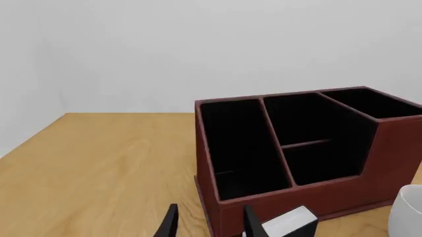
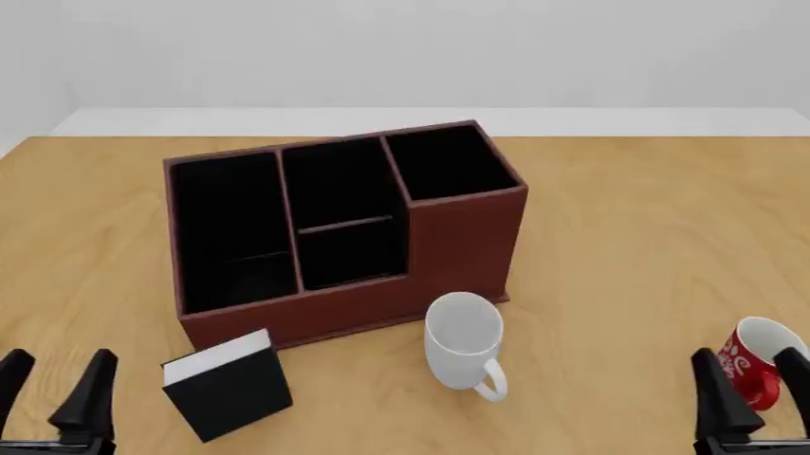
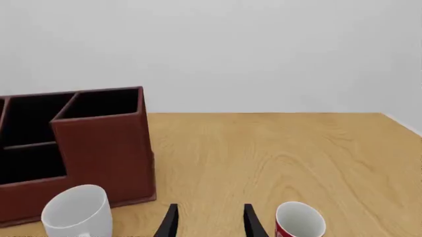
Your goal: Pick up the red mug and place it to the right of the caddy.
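Left tool (image 2: 53, 389) spread and empty at the table's (image 2: 633, 237) near left, then black white-topped box (image 2: 228, 384), caddy (image 2: 341, 232) behind it, white mug (image 2: 464, 339) just before the caddy, red mug (image 2: 752, 360) upright at near right, just beside the right tool (image 2: 749, 391), spread, empty.

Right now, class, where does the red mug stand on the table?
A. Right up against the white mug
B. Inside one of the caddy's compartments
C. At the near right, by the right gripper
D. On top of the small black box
C: the red mug stands on the table at the near right, by the right gripper, well apart from the caddy and the white mug.
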